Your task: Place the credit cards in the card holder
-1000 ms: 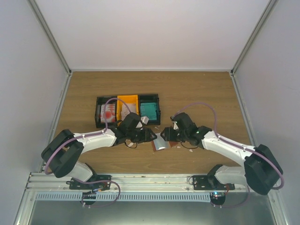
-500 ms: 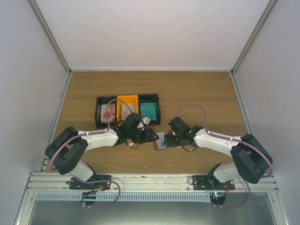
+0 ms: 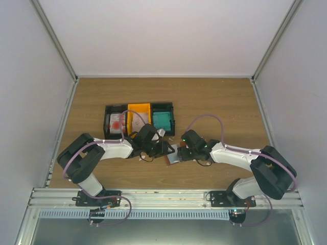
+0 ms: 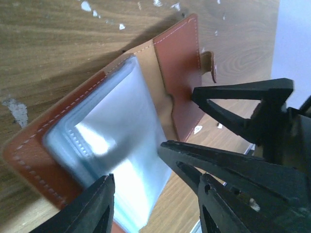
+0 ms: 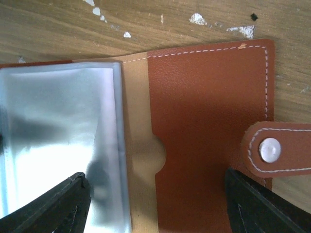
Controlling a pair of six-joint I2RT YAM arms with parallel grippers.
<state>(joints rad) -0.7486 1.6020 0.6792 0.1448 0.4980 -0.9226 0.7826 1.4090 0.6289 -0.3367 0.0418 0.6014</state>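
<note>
Right arm (image 3: 232,153) lower over card holder (image 3: 174,155)

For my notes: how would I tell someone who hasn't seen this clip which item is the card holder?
On the wooden table, find the row of three plastic bins; the card holder lies just toward the near edge, off the row's right end. It is the only reddish-brown leather piece, lying open with white stitching, clear plastic sleeves and a snap strap.

Bright light; glare on the sleeves (image 4: 121,145) of the card holder (image 4: 177,68); close-ups soft.
</note>
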